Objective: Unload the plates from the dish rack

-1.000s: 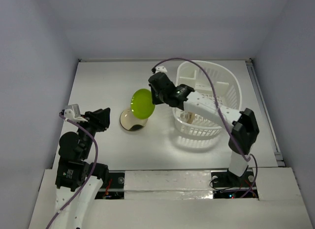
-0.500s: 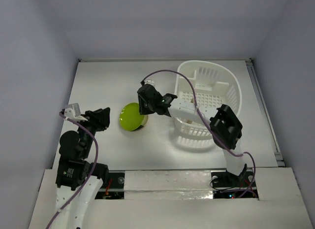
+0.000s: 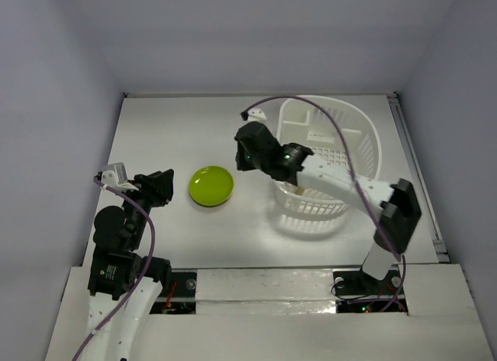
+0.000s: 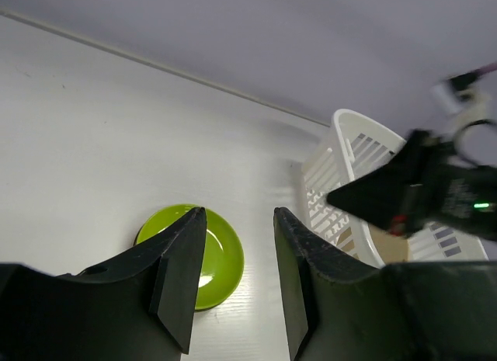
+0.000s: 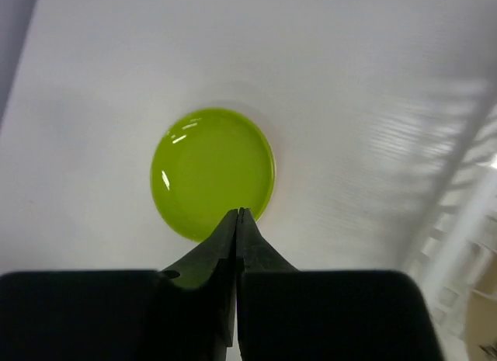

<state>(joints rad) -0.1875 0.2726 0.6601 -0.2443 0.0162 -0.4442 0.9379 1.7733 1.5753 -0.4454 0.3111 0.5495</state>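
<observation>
Right wrist: right end effector (image 5: 237, 213) pinched closed, empty, near glossy round lime plate (image 5: 211, 171); left wrist: left end effector (image 4: 239, 215) parted, empty.

One lime green plate (image 3: 211, 185), left of centre; one dish rack (image 3: 314, 208), upper right; two arms, left arm (image 3: 120, 230) and right arm (image 3: 342, 175).

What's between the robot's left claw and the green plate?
Nothing, just bare table between the left gripper and the green plate, in the top view.
</observation>
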